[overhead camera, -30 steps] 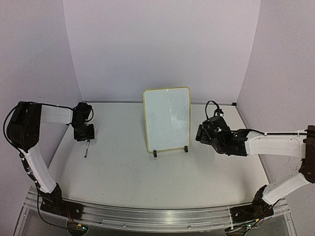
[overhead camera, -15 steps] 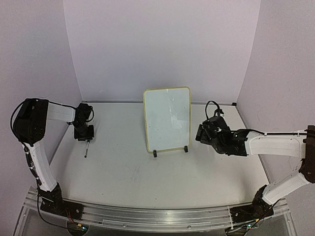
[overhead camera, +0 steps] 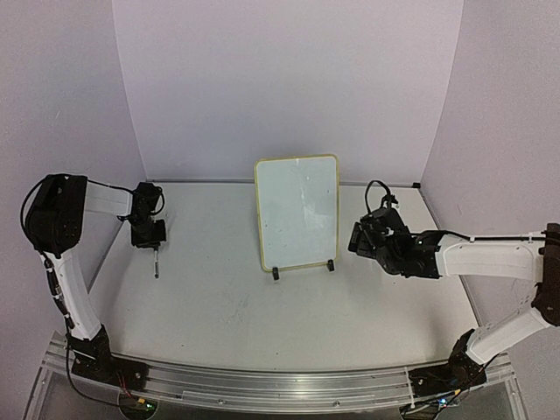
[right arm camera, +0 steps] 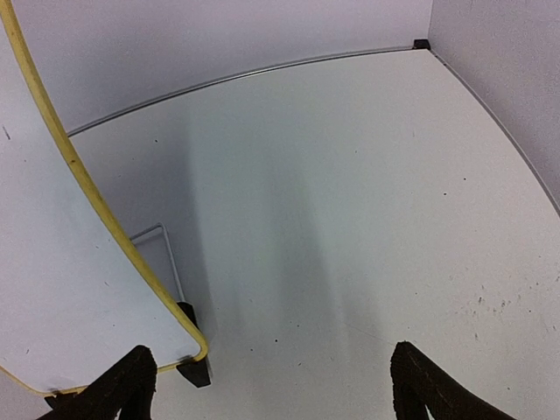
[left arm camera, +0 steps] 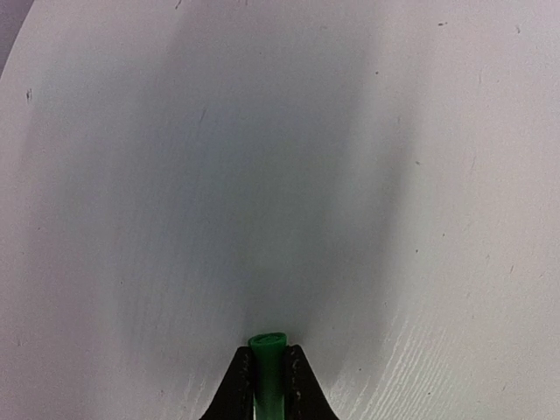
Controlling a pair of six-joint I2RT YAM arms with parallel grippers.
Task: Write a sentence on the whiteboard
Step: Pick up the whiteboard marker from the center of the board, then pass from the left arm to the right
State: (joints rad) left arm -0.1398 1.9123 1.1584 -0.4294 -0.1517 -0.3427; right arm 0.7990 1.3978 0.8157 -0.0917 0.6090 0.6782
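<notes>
The whiteboard [overhead camera: 297,210] stands upright on its black feet at the middle of the table, its white face blank; the sentence is not in view. In the right wrist view the whiteboard [right arm camera: 52,289] and its pale-yellow frame fill the left side. My left gripper [overhead camera: 150,236] is at the far left of the table, shut on a green marker [overhead camera: 157,262] whose free end points toward the near edge. In the left wrist view the marker [left arm camera: 269,343] sits pinched in the left gripper [left arm camera: 269,357]. My right gripper [overhead camera: 357,238] hovers open just right of the board; the right gripper [right arm camera: 271,385] holds nothing.
Purple walls close in the table on the left, back and right. A thin wire stand [right arm camera: 166,254] props the board from behind. White tabletop [overhead camera: 236,306] spreads between the arms and the board.
The left gripper still holds the green marker, which has straightened slightly. The left arm's elbow has shifted a little. The right arm and the board have not moved.
</notes>
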